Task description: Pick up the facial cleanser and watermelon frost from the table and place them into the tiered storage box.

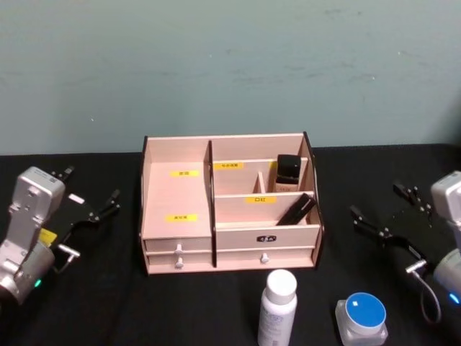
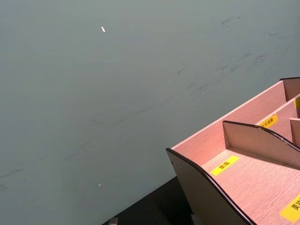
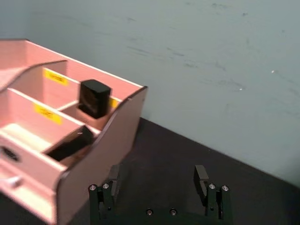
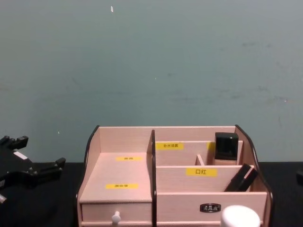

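Note:
The tiered storage box (image 1: 177, 189) stands at the table's centre, pale pink with yellow labels and three white-knobbed drawers; it also appears as the box (image 2: 243, 173), (image 3: 101, 154), (image 4: 128, 177). In front of it stands a white bottle with a white cap, the facial cleanser (image 1: 277, 308), its cap (image 4: 240, 218) at the chest view's lower edge. To its right sits a small clear jar with a blue lid, the watermelon frost (image 1: 362, 316). My left gripper (image 1: 90, 186) hovers open left of the box, holding nothing. My right gripper (image 1: 385, 204), (image 3: 157, 177) hovers open right of the box, also holding nothing.
A black-capped bottle (image 1: 288, 171) stands in the box's back right compartment, and a slim black item (image 1: 296, 210) leans in the compartment before it. The black tabletop (image 1: 108, 288) stretches to both sides. A teal wall (image 1: 230, 65) rises behind.

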Robot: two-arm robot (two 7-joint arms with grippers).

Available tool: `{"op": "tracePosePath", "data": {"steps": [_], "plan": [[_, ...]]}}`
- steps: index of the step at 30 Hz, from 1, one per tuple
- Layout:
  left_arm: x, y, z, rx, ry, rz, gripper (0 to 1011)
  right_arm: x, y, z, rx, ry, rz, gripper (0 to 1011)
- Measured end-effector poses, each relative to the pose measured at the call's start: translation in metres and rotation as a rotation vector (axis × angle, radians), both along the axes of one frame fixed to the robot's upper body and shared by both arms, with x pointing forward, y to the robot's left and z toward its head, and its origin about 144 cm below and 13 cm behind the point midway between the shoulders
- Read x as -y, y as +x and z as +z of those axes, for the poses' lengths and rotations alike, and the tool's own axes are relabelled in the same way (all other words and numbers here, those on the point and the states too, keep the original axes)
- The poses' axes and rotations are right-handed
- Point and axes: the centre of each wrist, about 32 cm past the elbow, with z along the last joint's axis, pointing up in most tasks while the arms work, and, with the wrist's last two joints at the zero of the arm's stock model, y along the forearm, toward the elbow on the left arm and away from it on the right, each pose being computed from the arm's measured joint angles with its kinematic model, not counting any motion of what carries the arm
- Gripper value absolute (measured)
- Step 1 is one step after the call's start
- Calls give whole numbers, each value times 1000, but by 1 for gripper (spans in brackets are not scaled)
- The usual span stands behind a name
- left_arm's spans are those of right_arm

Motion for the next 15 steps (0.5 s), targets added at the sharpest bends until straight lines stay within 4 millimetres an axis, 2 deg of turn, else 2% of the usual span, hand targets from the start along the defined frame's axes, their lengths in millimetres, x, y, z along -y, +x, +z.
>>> {"op": "tracePosePath", "data": {"steps": [8,15], "plan": [[0,0,0,0,0,0,1001,-9,-38,26,-100,10,48,1000],[0,0,0,0,0,0,1001,-18,-60,43,-176,5,98,1000]]}}
